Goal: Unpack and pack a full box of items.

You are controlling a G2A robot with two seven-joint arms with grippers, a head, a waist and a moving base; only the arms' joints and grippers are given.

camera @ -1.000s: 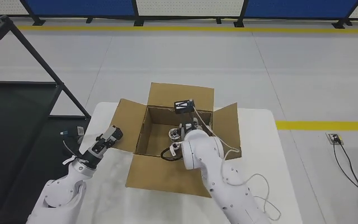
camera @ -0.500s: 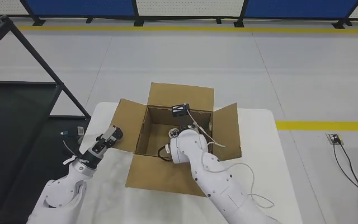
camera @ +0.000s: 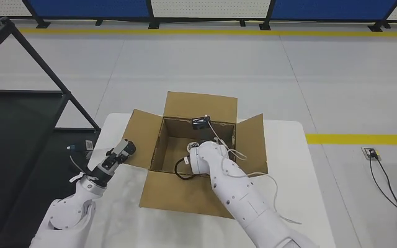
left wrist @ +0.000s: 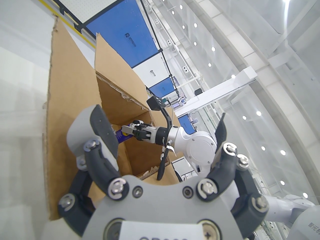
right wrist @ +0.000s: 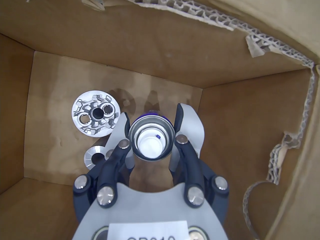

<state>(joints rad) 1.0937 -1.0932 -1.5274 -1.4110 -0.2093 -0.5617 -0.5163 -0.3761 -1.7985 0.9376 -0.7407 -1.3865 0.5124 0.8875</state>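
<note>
Brown corrugated cardboard forms the open box point(camera: 201, 106), which stands on the white desk point(camera: 288, 149) with its four flaps folded outward. All positions below are given relative to this box.

Right hand point(right wrist: 152, 117): located inside the box, below the rim, pointing toward the box floor. Its two fingers point(right wrist: 190, 128) are clamped on the spray can point(right wrist: 151, 136), one on each side of the can's upper body. The can's axis runs in line with the hand, with the metal shoulder and white nozzle facing the wrist. From the left wrist view the can body shows blue-violet with a yellow patch. Whether the can's base touches the box floor cannot be determined.

Box floor: a large machined metal disc point(right wrist: 95, 116) lies flat, with a central bore and a ring of cut-outs. It sits just beside one finger of the right hand and is apart from the can. A smaller metal disc point(right wrist: 96, 158) lies flat near the large one, closer to the wrist, and is partly hidden behind the same finger.

Box rim: the corrugated edge is torn and ragged along two of the inner walls.

Left hand point(left wrist: 160, 121): located outside the box, just beside the flap on the robot's left, above the desk. Its fingers are spread wide apart and hold nothing. It faces the box opening.
</note>
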